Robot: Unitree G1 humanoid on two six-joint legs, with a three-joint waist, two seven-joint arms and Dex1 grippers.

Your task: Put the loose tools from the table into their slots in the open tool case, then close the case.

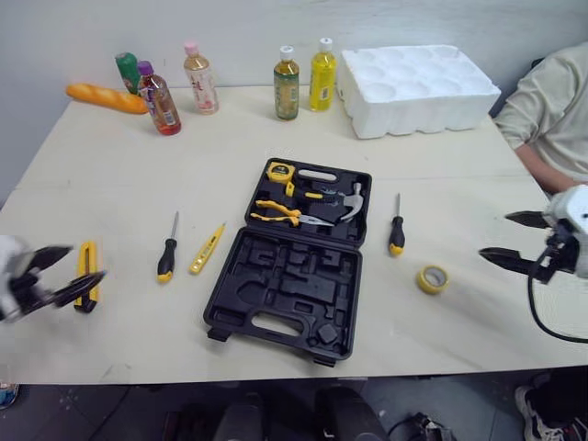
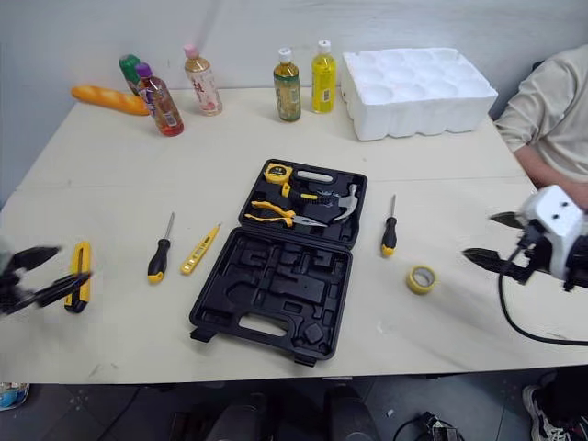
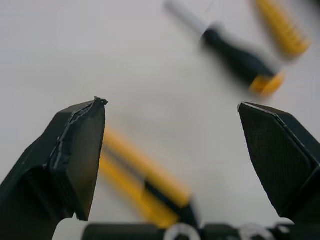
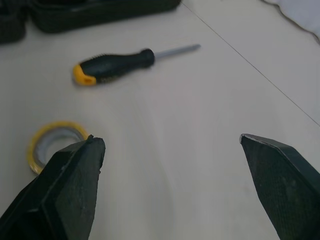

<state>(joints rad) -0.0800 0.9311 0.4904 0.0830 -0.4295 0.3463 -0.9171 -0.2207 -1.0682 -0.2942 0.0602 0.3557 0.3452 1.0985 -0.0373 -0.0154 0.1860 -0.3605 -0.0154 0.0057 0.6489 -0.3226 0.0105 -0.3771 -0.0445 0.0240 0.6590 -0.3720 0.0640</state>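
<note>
Left eye view: left pincer point(image 1: 87, 262) gapes above the utility knife point(image 1: 84, 296), I judge on its way to the yellow tester pen; right pincer point(image 1: 494, 235) open, empty.

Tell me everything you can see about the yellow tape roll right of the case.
The tape roll is a small ring of yellow tape with a greyish inner core. It lies flat, hole up, on the table, to the right of the open tool case and nearer the robot than the right-hand screwdriver. Nothing touches it; the right end effector is open, apart from it.
</note>
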